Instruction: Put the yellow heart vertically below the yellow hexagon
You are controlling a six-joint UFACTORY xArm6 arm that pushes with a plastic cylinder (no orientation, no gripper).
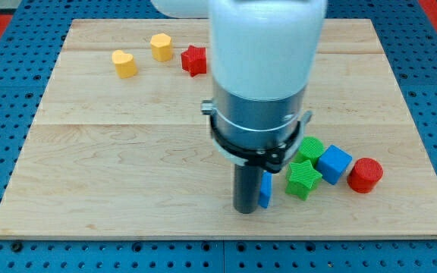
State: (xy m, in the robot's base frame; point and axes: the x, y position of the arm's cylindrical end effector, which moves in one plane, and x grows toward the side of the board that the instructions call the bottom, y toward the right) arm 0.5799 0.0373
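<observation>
The yellow heart (pixel 125 64) lies at the board's upper left. The yellow hexagon (pixel 161 47) sits just to its upper right, a small gap between them. My tip (pixel 246 210) is near the bottom centre of the board, far below and to the right of both yellow blocks. It stands right against a small blue block (pixel 265 190) on its right side, whose shape is mostly hidden by the rod.
A red star (pixel 194 60) lies right of the yellow hexagon. At the lower right sit two green blocks (pixel 303 179) (pixel 310 148), a blue cube (pixel 334 164) and a red cylinder (pixel 365 175). The arm's white and grey body (pixel 264 83) hides the board's centre.
</observation>
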